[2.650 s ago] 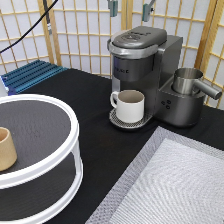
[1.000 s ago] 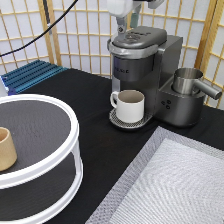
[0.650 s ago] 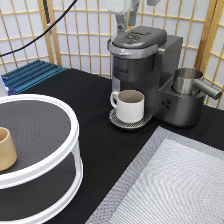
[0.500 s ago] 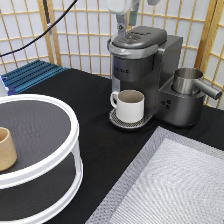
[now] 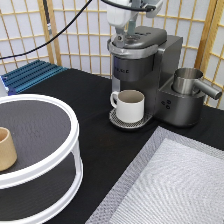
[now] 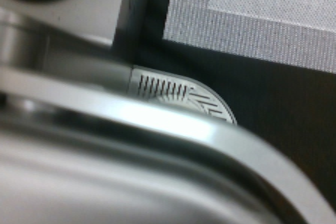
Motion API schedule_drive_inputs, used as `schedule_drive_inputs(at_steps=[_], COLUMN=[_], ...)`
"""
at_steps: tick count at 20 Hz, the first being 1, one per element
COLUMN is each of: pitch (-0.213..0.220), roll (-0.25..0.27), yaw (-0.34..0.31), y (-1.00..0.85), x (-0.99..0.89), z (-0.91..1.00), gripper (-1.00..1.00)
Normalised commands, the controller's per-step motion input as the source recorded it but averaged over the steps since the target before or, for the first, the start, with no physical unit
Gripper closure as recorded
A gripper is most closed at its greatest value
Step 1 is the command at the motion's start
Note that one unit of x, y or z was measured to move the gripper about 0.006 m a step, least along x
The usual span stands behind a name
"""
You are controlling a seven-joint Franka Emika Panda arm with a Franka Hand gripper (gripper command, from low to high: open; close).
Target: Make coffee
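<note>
The exterior view looks down from above the table's (image 5: 90,145) near edge, facing the far edge where the coffee machine (image 5: 145,75) stands before a slatted screen (image 5: 75,35); it takes in most of the table at middle range. The wrist view sits very close over the machine's silver lid rim (image 6: 187,130), looking steeply down past it. Both views share the round drip tray (image 5: 117,120) (image 6: 180,92) and the grey mat (image 5: 175,185) (image 6: 255,30).
</note>
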Motion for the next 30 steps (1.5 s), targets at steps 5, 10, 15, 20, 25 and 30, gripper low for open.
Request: schedule_drive_inputs(at_steps=[5,10,15,20,25,30], pitch=[-0.020,0.016,0.019,0.002,-0.038,-0.104], roll=[-0.025,-0.026,-0.028,0.025,0.087,0.046], yaw=[0.167,0.138,0.018,-0.043,-0.019,0.000], y=[0.00,0.00,0.02,-0.24,-0.90,-1.00], x=[-0.07,0.15,0.03,-0.15,-0.22,-0.15], z=[-0.89,-0.82,0.43,0.88,0.14,-0.34], gripper=[-1.00,-1.00,-1.00,-1.00,-1.00,-1.00])
